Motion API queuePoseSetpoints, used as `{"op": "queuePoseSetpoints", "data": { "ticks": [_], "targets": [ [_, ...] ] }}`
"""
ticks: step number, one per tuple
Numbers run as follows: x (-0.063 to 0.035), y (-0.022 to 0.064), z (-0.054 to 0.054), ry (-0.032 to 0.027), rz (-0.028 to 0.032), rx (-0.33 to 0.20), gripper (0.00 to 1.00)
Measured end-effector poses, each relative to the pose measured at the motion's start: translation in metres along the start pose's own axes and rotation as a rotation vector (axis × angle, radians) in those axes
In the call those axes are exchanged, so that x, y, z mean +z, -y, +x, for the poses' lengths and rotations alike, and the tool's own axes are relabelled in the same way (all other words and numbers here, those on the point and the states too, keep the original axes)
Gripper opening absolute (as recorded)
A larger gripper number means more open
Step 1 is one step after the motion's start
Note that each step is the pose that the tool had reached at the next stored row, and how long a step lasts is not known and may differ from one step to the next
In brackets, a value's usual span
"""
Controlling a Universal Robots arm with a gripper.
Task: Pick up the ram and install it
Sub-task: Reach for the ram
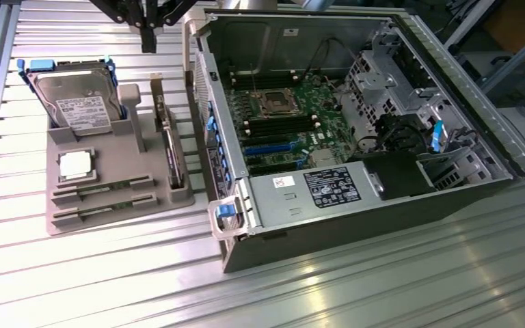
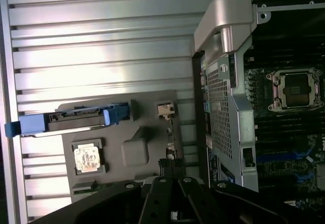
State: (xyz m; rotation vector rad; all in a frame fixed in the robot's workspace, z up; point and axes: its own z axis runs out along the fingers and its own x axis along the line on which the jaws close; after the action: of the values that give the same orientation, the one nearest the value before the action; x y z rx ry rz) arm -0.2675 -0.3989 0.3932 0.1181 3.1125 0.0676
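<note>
I see a gray tray (image 1: 126, 160) on the slatted table (image 1: 381, 287), at the exterior view's left. It holds a hard drive (image 1: 78, 102) at the far end, a processor chip (image 1: 76, 166) nearer and an expansion card (image 1: 169, 150) standing on edge. Just beside it, toward the exterior view's right, lies an open computer case (image 1: 335, 225) with its CPU socket (image 1: 272, 102) and power supply (image 1: 308, 191).

the counter (image 1: 354, 287) is ribbed metal, silvery and rather glossy, with bright reflections along its grooves. the holder (image 1: 107, 142) on it looks like matt grey plastic, smooth and without shine. the hard drive (image 1: 80, 102) has a polished metal top with a white paper label, and its frame (image 1: 39, 66) is blue plastic. the processor chip (image 1: 76, 165) has a silvery metal lid with a soft sheen. the computer case (image 1: 354, 229) is dull dark metal outside, and its inner walls are lighter bare sheet metal. the motherboard (image 1: 290, 113) is green and matt. the tool (image 1: 148, 42) is black with a matt finish.
</note>
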Motion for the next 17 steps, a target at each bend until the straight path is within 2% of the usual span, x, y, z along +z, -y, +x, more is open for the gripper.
{"op": "queuePoseSetpoints", "data": {
  "ticks": [9,17],
  "targets": [
    [-0.0003,0.001,0.013,0.0,-0.0001,0.0,0.11],
    [-0.0004,0.0015,0.02,0.0,0.0,0.0,0.11]
  ]
}}
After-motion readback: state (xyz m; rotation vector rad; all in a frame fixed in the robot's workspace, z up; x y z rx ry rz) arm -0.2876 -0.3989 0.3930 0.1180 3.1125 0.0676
